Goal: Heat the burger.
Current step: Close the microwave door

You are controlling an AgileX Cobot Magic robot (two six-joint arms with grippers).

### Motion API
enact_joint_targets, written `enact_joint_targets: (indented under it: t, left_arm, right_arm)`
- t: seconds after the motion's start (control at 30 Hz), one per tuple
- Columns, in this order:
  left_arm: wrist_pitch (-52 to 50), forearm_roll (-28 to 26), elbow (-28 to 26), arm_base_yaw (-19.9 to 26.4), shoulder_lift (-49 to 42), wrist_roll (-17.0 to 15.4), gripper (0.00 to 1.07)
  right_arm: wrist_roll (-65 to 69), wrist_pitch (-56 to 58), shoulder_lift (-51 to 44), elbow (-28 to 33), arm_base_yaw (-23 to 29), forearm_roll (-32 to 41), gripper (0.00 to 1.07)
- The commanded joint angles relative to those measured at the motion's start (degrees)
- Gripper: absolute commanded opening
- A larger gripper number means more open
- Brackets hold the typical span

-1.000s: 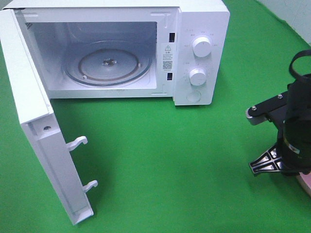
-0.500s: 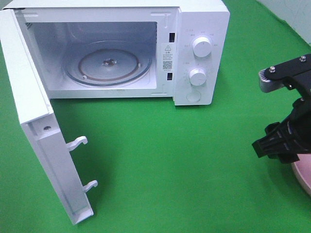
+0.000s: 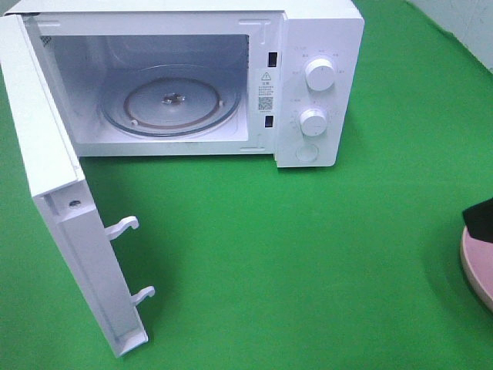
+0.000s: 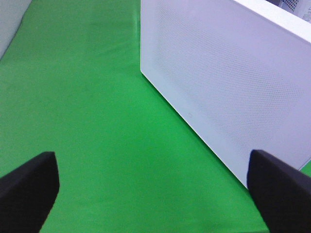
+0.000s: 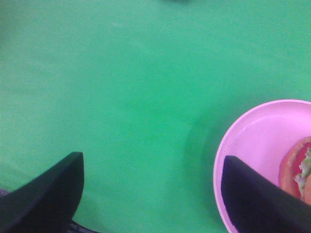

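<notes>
Right end effector [image 5: 150, 194] withdrawn to tabletop's [image 3: 308, 262] right edge since a second ago, jaws spread wider, holding nothing; signals approach to pickup, heating not begun; burger [image 5: 297, 167] sits on pink plate [image 5: 252, 141], just beside one fingertip, outside jaws; microwave [image 3: 308, 85] door [image 3: 62, 216] open, turntable [image 3: 169, 104] bare; left end effector [image 4: 150, 189] wide apart, idle beside door.

open white microwave [image 3: 308, 85], pink plate [image 5: 252, 141], green cloth [image 3: 308, 270]

Bright, even light with soft shadows; the right wrist view is blurred.
</notes>
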Motion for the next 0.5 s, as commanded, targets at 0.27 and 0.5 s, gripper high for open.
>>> enact_joint_targets:
  t: [0.27,0.5]
  left_arm:
    - [-0.23,-0.06,0.11,0.17,-0.92,-0.06,0.98]
    - [-0.23,-0.06,0.11,0.17,-0.92,-0.06,0.98]
  right_arm:
    - [-1.6,8.48,-11.46,-0.23,-0.29,0.06,0.76]
    - [-3.38,12.78,-18.28,1.66,-0.29,0.0,0.76]
